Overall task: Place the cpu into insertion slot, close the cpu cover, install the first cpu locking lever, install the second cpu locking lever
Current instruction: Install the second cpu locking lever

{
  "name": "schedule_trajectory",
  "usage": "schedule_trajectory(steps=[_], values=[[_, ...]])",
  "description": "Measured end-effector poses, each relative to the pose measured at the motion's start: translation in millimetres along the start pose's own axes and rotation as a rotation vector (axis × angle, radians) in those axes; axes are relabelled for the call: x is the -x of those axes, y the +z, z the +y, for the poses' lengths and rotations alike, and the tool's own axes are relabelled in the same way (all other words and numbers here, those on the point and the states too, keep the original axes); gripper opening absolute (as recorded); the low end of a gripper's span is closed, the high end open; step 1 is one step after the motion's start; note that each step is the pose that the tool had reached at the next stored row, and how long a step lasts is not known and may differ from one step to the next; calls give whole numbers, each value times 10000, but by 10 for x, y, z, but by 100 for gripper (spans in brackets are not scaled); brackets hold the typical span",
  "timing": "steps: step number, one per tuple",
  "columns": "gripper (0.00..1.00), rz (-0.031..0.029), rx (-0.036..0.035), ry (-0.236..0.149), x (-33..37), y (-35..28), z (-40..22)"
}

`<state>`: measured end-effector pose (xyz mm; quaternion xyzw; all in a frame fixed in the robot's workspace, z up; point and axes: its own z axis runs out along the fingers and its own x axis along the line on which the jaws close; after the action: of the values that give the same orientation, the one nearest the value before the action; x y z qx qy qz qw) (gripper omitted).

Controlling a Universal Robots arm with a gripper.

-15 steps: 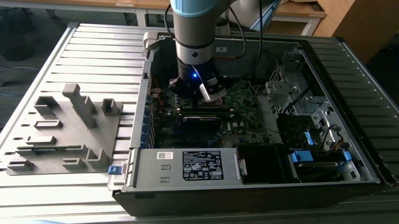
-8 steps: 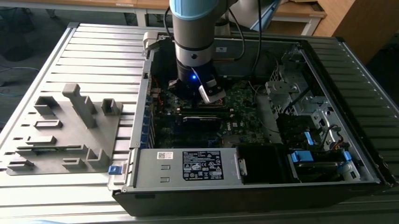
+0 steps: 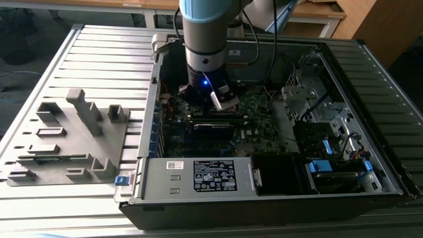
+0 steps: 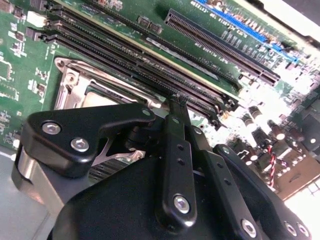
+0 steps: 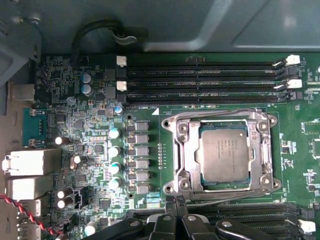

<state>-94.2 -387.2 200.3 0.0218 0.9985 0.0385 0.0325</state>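
**Chip seated, cover down, fingers pinched at the socket's edge**

Already the cpu (image 5: 223, 153) lay flat in the insertion slot (image 5: 202, 186), framed by the cpu cover (image 5: 182, 150). The gripper (image 5: 176, 201) hovered just beside it, fingers narrowed to a point, holding nothing, seemingly poised for fine lever work.

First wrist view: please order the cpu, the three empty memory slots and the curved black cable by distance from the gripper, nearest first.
1. cpu, in its socket just beyond the gripper.
2. memory slots, past the socket.
3. black cable, on the case wall, farthest.

cpu (image 5: 223, 152) in insertion slot (image 5: 175, 150)
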Motion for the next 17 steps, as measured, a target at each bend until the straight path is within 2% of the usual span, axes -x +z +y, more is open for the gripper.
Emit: schedule_trajectory(steps=[7,13,17], values=[[11,8,141,10,-4,27,-3],[11,7,149,10,-4,18,-2],[11,6,150,10,1,-59,4]])
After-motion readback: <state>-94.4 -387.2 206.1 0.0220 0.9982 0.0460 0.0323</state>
